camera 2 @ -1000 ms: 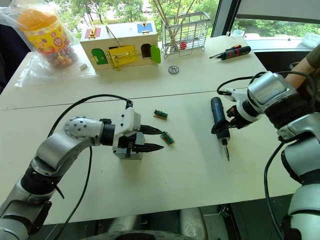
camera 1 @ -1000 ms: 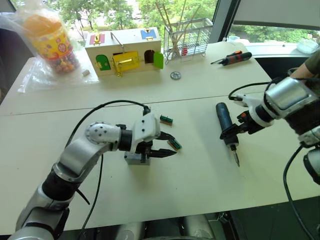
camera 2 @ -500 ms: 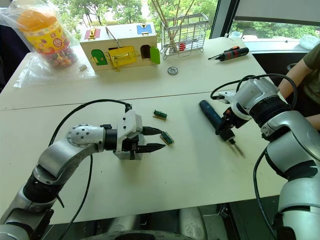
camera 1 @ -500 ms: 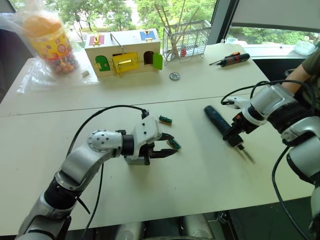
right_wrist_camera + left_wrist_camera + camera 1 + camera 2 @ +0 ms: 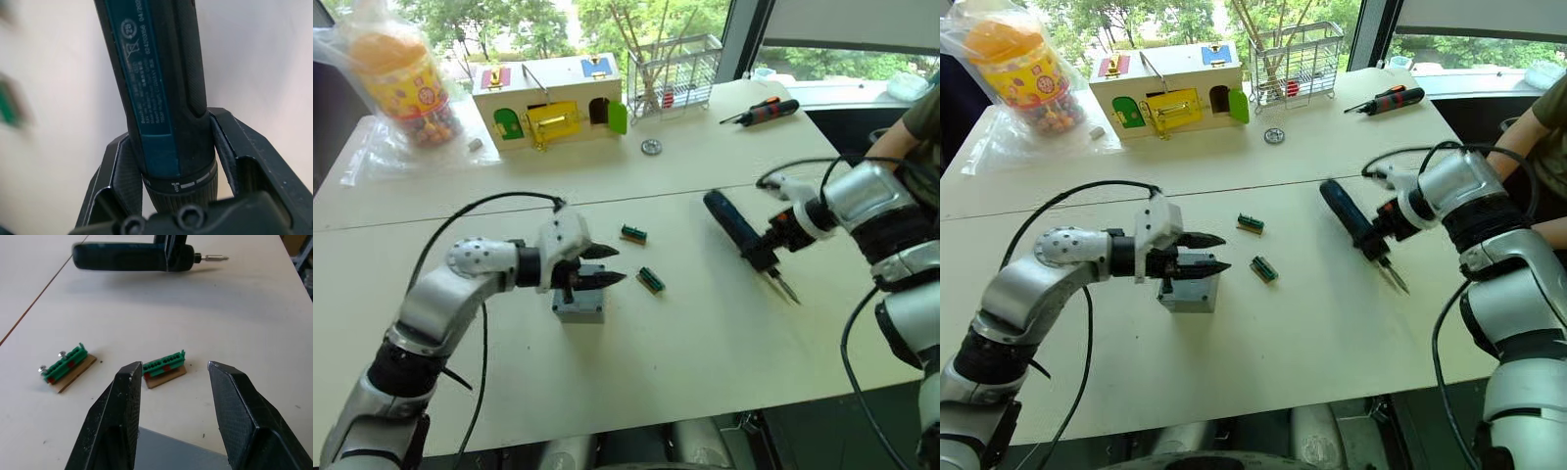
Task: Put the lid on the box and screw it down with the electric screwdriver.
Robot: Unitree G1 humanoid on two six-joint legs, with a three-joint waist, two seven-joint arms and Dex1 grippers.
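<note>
One grey box [image 5: 1188, 292] is seen on the table [image 5: 1312, 333], and one electric screwdriver [image 5: 1351, 223] is counted. Two small green terminal blocks [image 5: 1251, 224] [image 5: 1263, 268] are seen near each other. One black-and-orange manual screwdriver [image 5: 1393, 98], one wooden box with coloured doors [image 5: 1169, 86], one wire basket [image 5: 1295, 61], one small metal disc [image 5: 1274, 136] and one bagged jar of sweets [image 5: 1018, 67] are counted. Two grippers [image 5: 1212, 253] [image 5: 1383, 223] are seen

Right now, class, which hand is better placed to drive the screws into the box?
The right hand: it is shut on the electric screwdriver. The left hand hovers open above the box.
</note>
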